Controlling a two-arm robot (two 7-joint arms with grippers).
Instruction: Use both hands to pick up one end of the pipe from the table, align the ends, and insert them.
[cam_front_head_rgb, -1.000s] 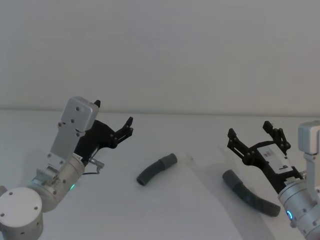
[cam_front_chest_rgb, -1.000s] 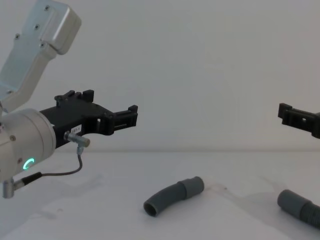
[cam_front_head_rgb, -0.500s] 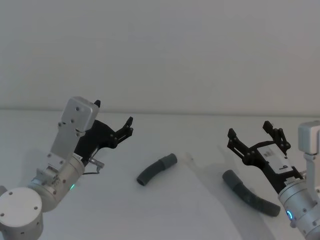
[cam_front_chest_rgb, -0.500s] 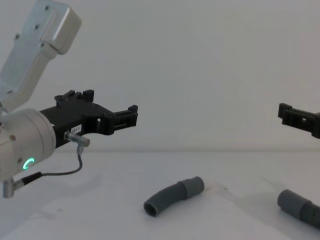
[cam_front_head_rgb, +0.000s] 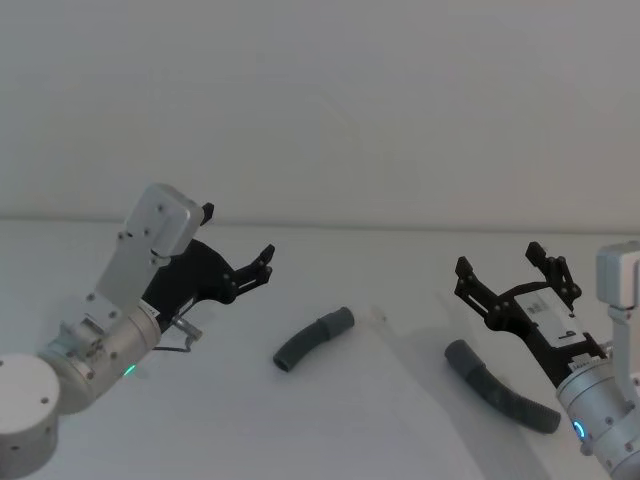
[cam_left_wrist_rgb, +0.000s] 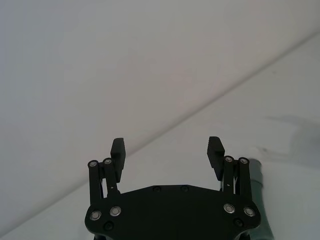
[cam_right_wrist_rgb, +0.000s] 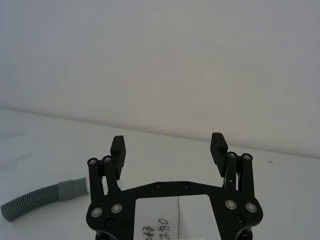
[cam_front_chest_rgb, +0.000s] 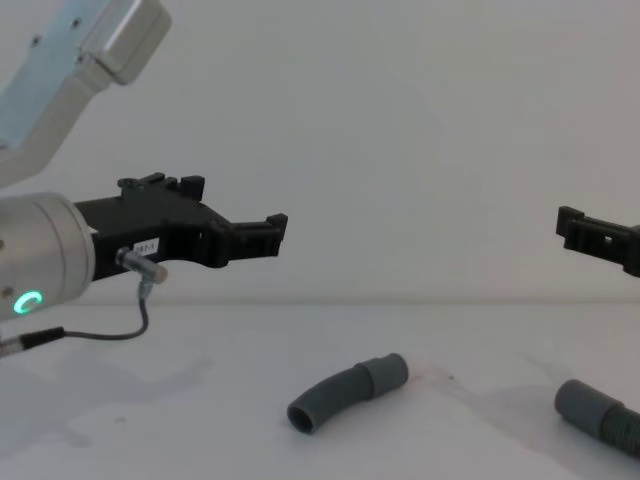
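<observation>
Two dark grey pieces of the pipe lie on the white table (cam_front_head_rgb: 380, 420). The short curved piece (cam_front_head_rgb: 312, 339) (cam_front_chest_rgb: 345, 390) rests mid-table, its smooth cuff end (cam_front_head_rgb: 341, 320) (cam_front_chest_rgb: 386, 372) pointing back and right. A longer ribbed piece (cam_front_head_rgb: 497, 388) (cam_front_chest_rgb: 600, 415) lies at the right under my right arm. My left gripper (cam_front_head_rgb: 238, 232) (cam_front_chest_rgb: 270, 232) (cam_left_wrist_rgb: 167, 149) hovers open, left of and above the short piece. My right gripper (cam_front_head_rgb: 498, 258) (cam_right_wrist_rgb: 169, 145) (cam_front_chest_rgb: 575, 225) is open above the long piece's far end. The right wrist view shows a ribbed piece with a cuff (cam_right_wrist_rgb: 42, 199).
A plain pale wall (cam_front_head_rgb: 330, 110) rises behind the table's back edge. Bare white surface lies between the two pipe pieces and around them. A thin cable (cam_front_chest_rgb: 95, 335) loops below my left wrist.
My left arm has swung a little right and lower, bringing its open gripper closer to the short piece. The right arm and both pipe pieces have stayed put.
</observation>
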